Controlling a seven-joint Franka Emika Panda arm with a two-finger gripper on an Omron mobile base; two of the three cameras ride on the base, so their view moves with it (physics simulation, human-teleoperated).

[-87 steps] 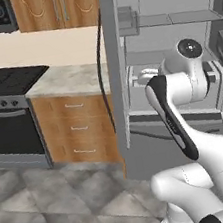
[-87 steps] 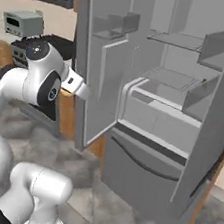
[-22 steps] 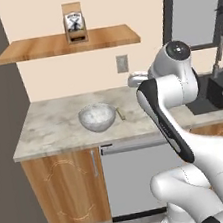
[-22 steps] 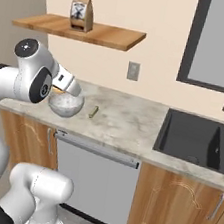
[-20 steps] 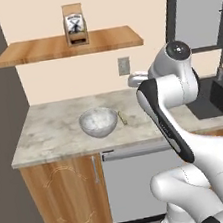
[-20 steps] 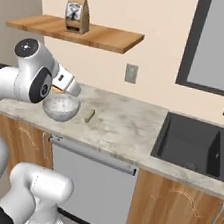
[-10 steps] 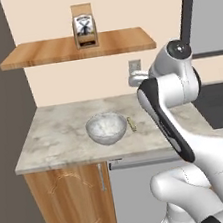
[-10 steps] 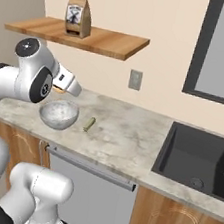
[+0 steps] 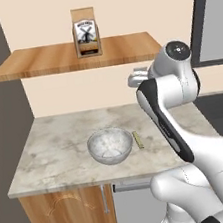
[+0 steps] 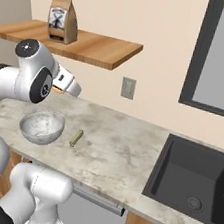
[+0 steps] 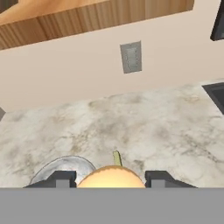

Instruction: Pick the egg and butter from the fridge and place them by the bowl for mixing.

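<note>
a: where is the egg?
b: hand view: it sits between the two dark fingers, one on each side, touching it. the fingers hold the egg, part-way open around it.

a: and from the base views?
b: right base view: the gripper is raised above the bench, up and just behind the bowl. a bit of orange-yellow shows at the hand, against the arm; too small to be sure it is the egg. left base view: the hand points toward the wall, above the bench; the fingertips cannot be made out.

a: bowl?
b: on the bench, upright, toward the front edge. left base view: bowl looks glassy grey-white.

a: butter?
b: lying flat on the bench just beside the bowl, apart from it. left base view: butter to the bowl's right. right base view: butter likewise right of the bowl. hand view: the butter tip shows just above the egg, with the bowl rim to its left.

a: surroundings?
b: a wooden shelf above the bench carries a brown bag. wall outlet under the shelf's end. dark sink set in the bench, well apart from the bowl.
</note>
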